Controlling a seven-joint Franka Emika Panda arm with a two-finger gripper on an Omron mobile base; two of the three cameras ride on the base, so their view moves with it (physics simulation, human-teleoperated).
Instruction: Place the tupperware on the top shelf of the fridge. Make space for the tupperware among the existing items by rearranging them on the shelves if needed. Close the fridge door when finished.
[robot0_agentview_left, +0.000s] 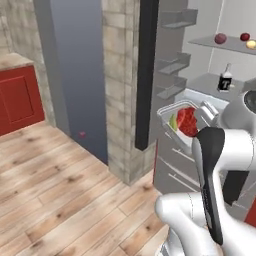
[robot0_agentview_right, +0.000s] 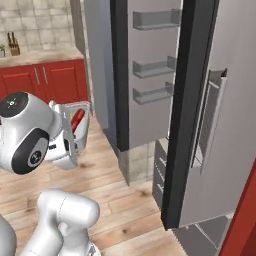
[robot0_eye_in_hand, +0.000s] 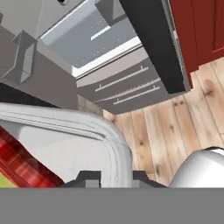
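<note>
Holding tupperware (robot0_agentview_left: 182, 121) mid-frame, fingers (robot0_eye_in_hand: 87, 178) clamped on rim; fridge (robot0_agentview_left: 210, 65) open; top shelf (robot0_agentview_left: 212, 44) at upper right carries 3 fruits; placing, door-closing pending.

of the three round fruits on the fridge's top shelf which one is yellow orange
The orange-yellow ball, the rightmost of the three on the top shelf. The other two are dark red: one fruit sits to its left, the other just beside it.
</note>
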